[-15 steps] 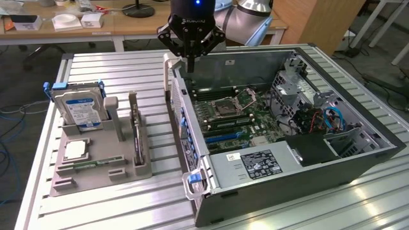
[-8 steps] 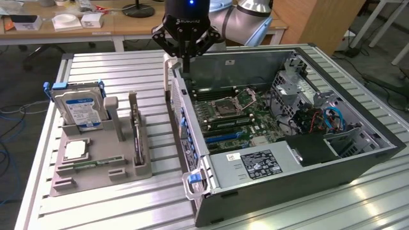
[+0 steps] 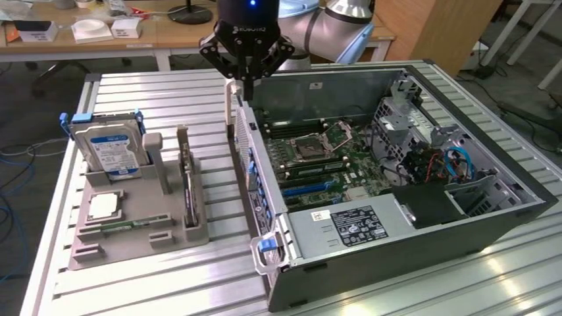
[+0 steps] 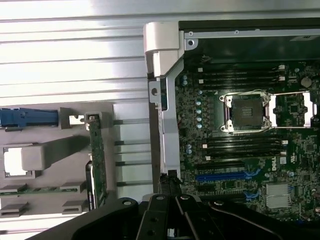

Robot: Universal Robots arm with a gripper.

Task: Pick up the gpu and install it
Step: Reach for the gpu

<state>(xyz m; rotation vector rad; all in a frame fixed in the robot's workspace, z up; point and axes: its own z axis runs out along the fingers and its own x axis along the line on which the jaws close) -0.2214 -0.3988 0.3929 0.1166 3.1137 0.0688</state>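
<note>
Gripper (image 3: 249,82) pinched closed and empty over the computer case (image 3: 395,257) wall, gpu (image 3: 186,176) untouched in its gray holder (image 3: 131,232), so the pick needs jaws opened first.

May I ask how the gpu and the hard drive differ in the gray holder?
The hard drive stands with its blue-white label facing out; the gpu stands on its long edge, seen as a thin strip. The hard drive carries blue side rails; the gpu has none. The gpu sits nearer the computer case than the hard drive. Both rest in the gray holder.
</note>
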